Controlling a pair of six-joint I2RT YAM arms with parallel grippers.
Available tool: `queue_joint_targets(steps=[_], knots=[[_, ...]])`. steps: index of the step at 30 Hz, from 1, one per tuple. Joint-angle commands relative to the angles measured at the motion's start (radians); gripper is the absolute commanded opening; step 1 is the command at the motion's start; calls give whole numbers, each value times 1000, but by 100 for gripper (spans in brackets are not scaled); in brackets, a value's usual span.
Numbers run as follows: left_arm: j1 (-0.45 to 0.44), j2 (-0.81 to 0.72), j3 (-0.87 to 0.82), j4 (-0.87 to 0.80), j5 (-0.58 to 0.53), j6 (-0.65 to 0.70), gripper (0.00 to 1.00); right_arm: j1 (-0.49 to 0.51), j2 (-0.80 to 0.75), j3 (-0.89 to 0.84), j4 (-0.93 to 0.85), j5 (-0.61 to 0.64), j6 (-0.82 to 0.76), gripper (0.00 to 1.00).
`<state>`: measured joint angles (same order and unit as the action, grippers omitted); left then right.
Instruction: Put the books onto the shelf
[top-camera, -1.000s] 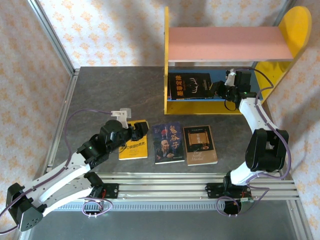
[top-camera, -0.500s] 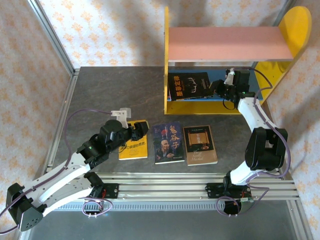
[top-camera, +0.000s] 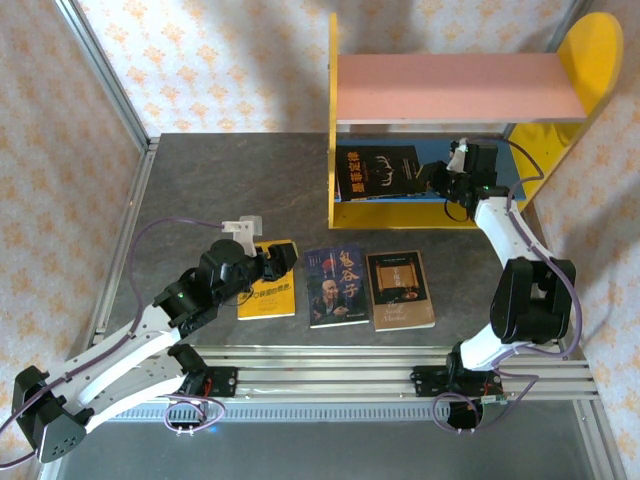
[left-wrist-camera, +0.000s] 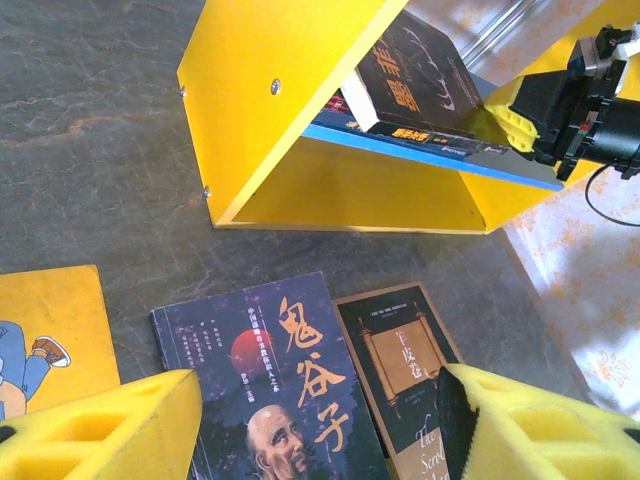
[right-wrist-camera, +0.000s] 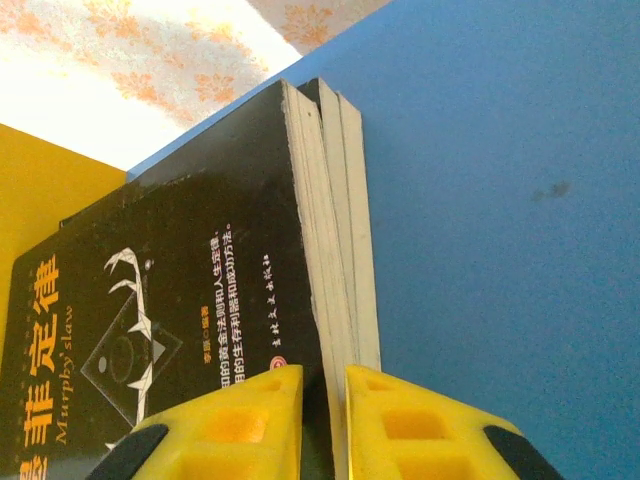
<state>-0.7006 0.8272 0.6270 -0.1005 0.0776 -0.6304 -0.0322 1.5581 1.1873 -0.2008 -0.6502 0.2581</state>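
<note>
The shelf (top-camera: 348, 215) stands at the back with yellow sides, a pink upper board and a blue lower board (right-wrist-camera: 500, 180). A black book (top-camera: 380, 172) lies on top of other books on the lower board. My right gripper (top-camera: 438, 182) is shut on its right edge; the pads (right-wrist-camera: 250, 420) pinch the page edge of the black book (right-wrist-camera: 180, 300). Three books lie on the table: a yellow one (top-camera: 270, 295), a dark blue one (top-camera: 337, 285) and a brown-framed one (top-camera: 400, 290). My left gripper (top-camera: 282, 258) hangs open above the yellow and dark blue books (left-wrist-camera: 290, 370).
The grey table (top-camera: 220, 180) has free room at the back left, bounded by a metal frame rail (top-camera: 125, 230). An aluminium rail bed (top-camera: 400, 385) runs along the near edge by the arm bases. Patterned walls surround the table.
My right gripper has pushed the black book a little to the left on the lower board, then stayed there. The left arm has not moved.
</note>
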Motion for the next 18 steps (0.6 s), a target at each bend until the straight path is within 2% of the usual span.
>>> queue_joint_targets(steps=[1, 6, 10, 14, 18], knots=[[-4, 6, 31, 8, 13, -2, 64, 10, -50, -11, -55, 0, -45, 18], [-4, 6, 31, 11, 16, -2, 64, 11, -50, 2, -102, 12, -79, 21], [-3, 6, 33, 8, 16, -2, 64, 11, -48, 5, -125, 14, -101, 32], [-3, 10, 33, 9, 16, 0, 64, 11, -37, 10, -131, 14, -110, 31], [-4, 15, 36, 10, 18, 0, 64, 12, -23, 18, -128, 10, -110, 24]])
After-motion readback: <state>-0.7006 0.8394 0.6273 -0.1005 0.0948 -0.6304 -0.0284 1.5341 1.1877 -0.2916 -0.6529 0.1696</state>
